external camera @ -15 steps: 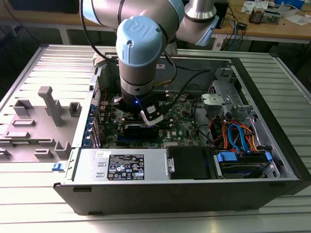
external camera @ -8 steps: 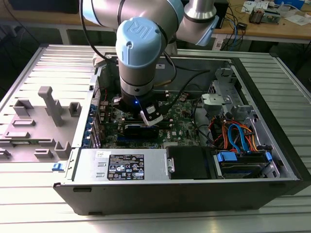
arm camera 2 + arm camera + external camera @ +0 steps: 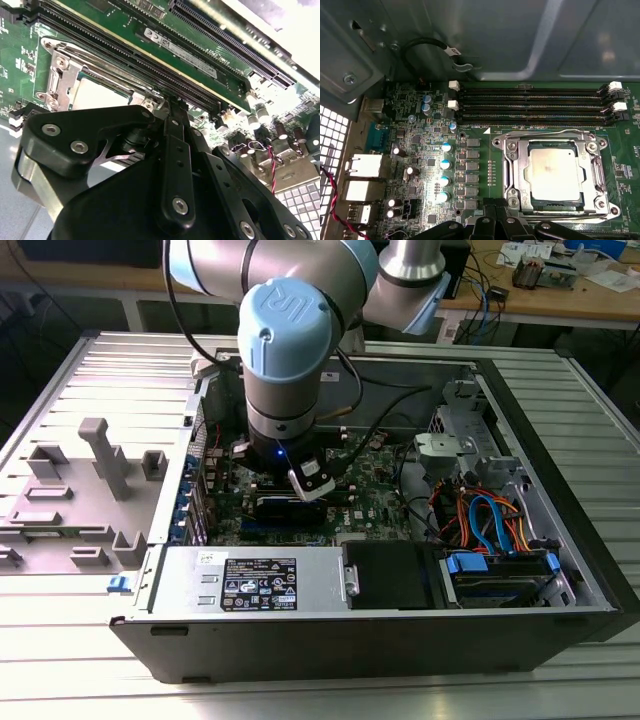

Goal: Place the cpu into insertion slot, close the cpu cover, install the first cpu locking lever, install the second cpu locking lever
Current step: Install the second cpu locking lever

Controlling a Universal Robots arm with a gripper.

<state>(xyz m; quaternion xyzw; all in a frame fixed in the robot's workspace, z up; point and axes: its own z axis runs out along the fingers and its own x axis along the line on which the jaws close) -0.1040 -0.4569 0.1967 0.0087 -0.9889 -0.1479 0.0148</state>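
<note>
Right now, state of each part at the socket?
cpu: seated in the slot, metal top showing.
cover: closed, framing the cpu.
slot: filled by the cpu.
levers: lying flat along the cover's edges; whether they are latched cannot be told.
memory slots: empty on one side of the socket, a memory module in those on the other.
pincer: just beside the socket, holding nothing visible.

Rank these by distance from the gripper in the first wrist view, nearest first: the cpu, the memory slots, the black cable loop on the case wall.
1. The cpu, seated in the insertion slot under the closed cpu cover, just beyond the gripper.
2. The memory slots, past the socket.
3. The black cable loop, farthest, on the case wall.
</note>
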